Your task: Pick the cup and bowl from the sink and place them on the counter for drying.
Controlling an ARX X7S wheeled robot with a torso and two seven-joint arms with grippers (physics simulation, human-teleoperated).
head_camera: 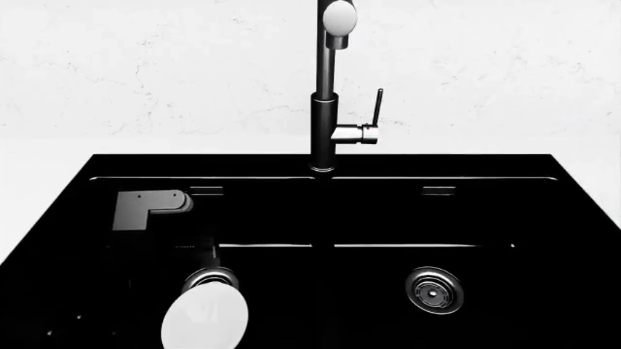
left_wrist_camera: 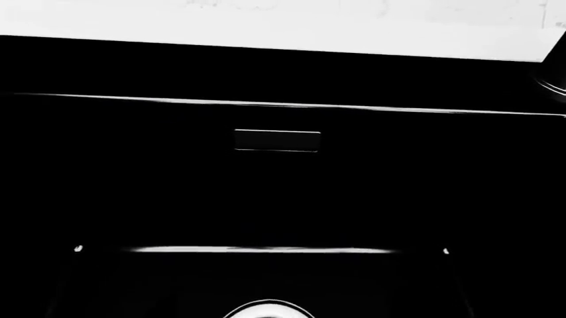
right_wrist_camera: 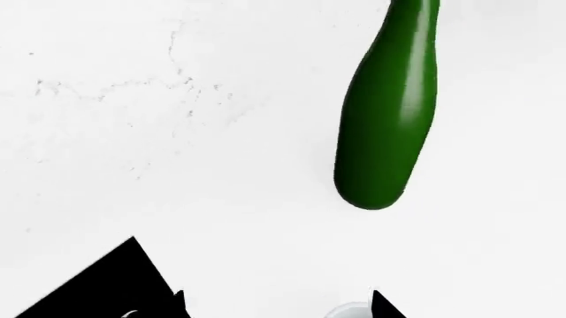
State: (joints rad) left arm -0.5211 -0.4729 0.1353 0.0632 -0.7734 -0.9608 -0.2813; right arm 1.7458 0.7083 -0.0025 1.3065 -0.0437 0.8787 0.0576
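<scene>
The white bowl (head_camera: 203, 316) shows as a smooth oval in the left basin of the black sink (head_camera: 543, 218), just in front of that basin's drain (head_camera: 211, 278). In the left wrist view only the drain's rim (left_wrist_camera: 268, 310) shows, at the frame's edge. A grey bracket of my left arm (head_camera: 145, 207) hangs over the left basin. Its fingers are lost against the black sink. My right gripper (right_wrist_camera: 278, 295) is open above the white counter (right_wrist_camera: 132, 132). A rounded white shape, likely the cup (right_wrist_camera: 349, 310), sits by one fingertip (right_wrist_camera: 378, 299).
A dark tall faucet (head_camera: 325, 109) with a white head stands behind the divider between the basins. The right basin holds a steel drain (head_camera: 434, 289). A green elongated object (right_wrist_camera: 389, 112) lies on the counter beyond my right gripper. A black sink corner (right_wrist_camera: 97, 288) is nearby.
</scene>
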